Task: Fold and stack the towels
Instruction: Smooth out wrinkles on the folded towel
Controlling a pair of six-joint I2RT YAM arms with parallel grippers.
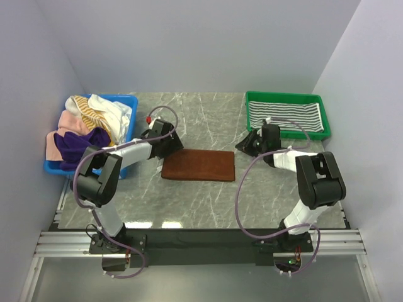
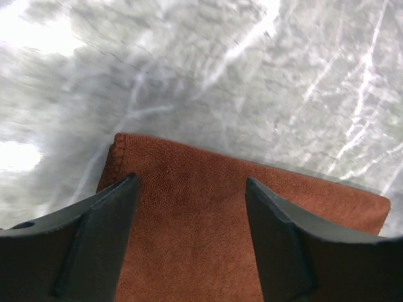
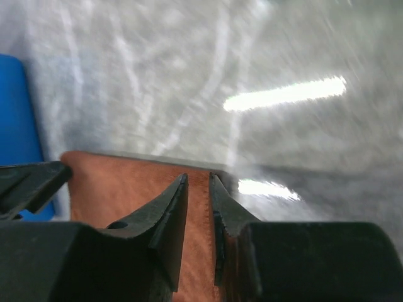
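A brown towel (image 1: 198, 165) lies folded flat as a rectangle in the middle of the marble table. My left gripper (image 1: 171, 143) hovers at its far left corner. In the left wrist view the towel (image 2: 189, 245) shows between the wide-apart fingers of that gripper (image 2: 191, 180), which is open and empty. My right gripper (image 1: 245, 145) sits at the towel's far right corner. Its jaws (image 3: 198, 176) stand a narrow gap apart, with the towel's stitched edge (image 3: 119, 182) lying flat below and nothing visibly pinched. A grey-white striped towel (image 1: 283, 113) lies folded in the green tray (image 1: 286, 95).
A blue bin (image 1: 128, 99) at the far left holds a loose heap of towels (image 1: 85, 126) in white, yellow-striped, pink and purple. The bin's side (image 3: 16, 113) shows at the left of the right wrist view. Grey walls close in the table on three sides.
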